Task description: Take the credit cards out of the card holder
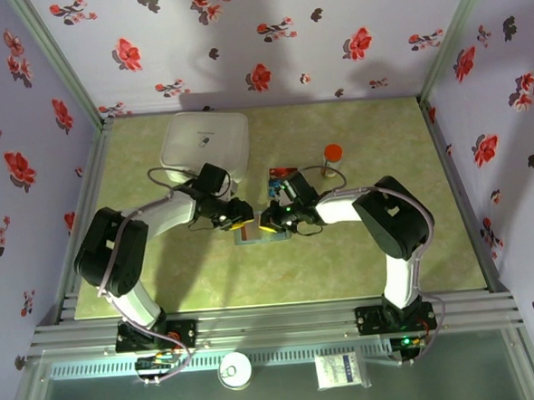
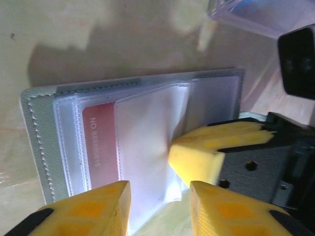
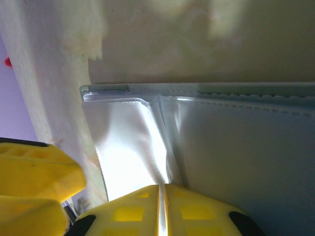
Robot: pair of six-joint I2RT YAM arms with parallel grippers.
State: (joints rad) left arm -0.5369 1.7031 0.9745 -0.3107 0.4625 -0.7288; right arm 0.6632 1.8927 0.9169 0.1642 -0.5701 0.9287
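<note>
Top view: the card holder (image 1: 256, 238) lies open, with the left gripper (image 1: 241, 221) at its left side and the right gripper (image 1: 267, 224) at its right. A red and blue card (image 1: 282, 181) lies just beyond it.

Left wrist: the left gripper is released above the holder, and a red card (image 2: 98, 147) sits sleeved inside.

Right wrist: the right gripper is clenched on the holder's clear sleeve.
</note>
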